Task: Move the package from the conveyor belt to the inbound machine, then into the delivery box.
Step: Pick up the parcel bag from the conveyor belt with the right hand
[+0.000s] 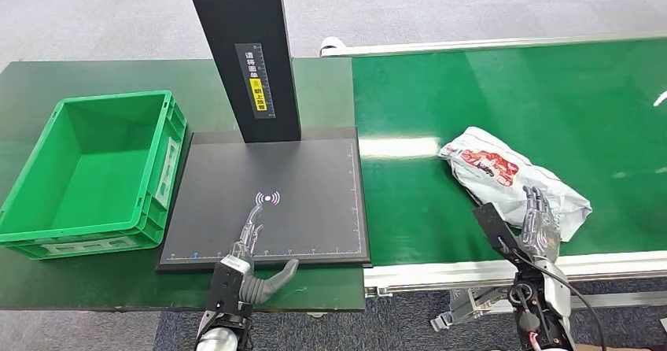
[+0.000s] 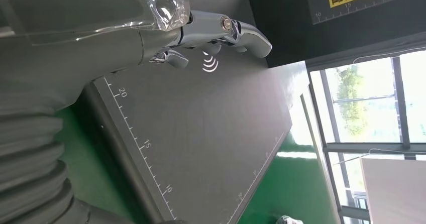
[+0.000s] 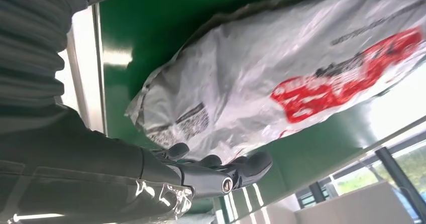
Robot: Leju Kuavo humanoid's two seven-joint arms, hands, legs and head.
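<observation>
A white plastic package (image 1: 511,176) with red print lies on the green conveyor belt (image 1: 503,99); up close its crinkled bag (image 3: 281,78) has a printed label. My right hand (image 1: 539,223) hovers open at the package's near end, fingers straight and just over the bag, holding nothing; its fingers (image 3: 221,170) sit beside the bag. My left hand (image 1: 250,245) is open over the front edge of the black inbound machine plate (image 1: 315,170), fingers (image 2: 221,30) stretched toward the white wave symbol (image 2: 210,63). The green delivery box (image 1: 90,170) stands at the left, nothing in it.
A black post (image 1: 244,52) with a yellow label rises from the back of the plate. The plate and box rest on a dark green table (image 1: 63,75). The conveyor's white frame (image 1: 511,271) runs along its near edge, grey carpet beyond.
</observation>
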